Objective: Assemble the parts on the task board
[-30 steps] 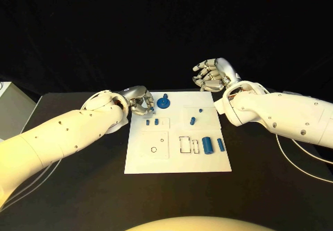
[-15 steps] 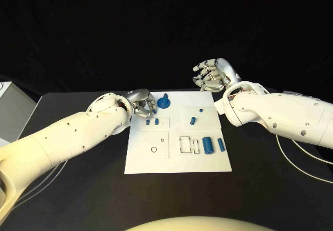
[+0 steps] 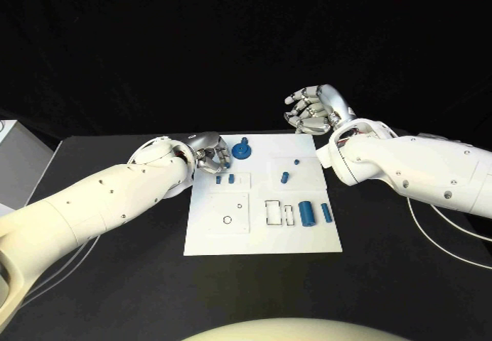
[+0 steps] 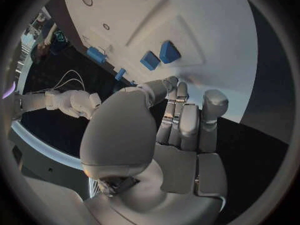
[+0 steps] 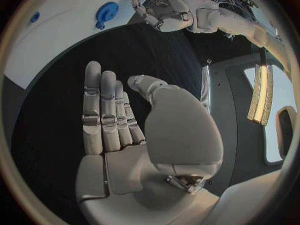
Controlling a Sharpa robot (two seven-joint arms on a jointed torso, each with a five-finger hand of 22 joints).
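Observation:
The white task board (image 3: 261, 234) lies in the middle of the table. On it are a round blue part (image 3: 242, 150), two small blue blocks (image 3: 225, 179), two small pieces (image 3: 284, 177) and two blue cylinders (image 3: 316, 212). My left hand (image 3: 209, 153) hovers over the board's far left corner, fingers bent down, close to the two blocks (image 4: 159, 56). I see a small blue piece between its fingers (image 4: 181, 115). My right hand (image 3: 311, 112) is raised beyond the board's far edge, part open and fingers (image 5: 103, 110) bent, holding nothing.
Outlined recesses (image 3: 276, 213) mark the board's near half. A white box (image 3: 15, 167) stands at the table's left edge. Cables (image 3: 446, 238) run across the table at the right. Black tabletop (image 3: 123, 284) surrounds the board.
My left hand has shifted slightly over the board's far left corner. The right hand and the parts on the board stay as they were.

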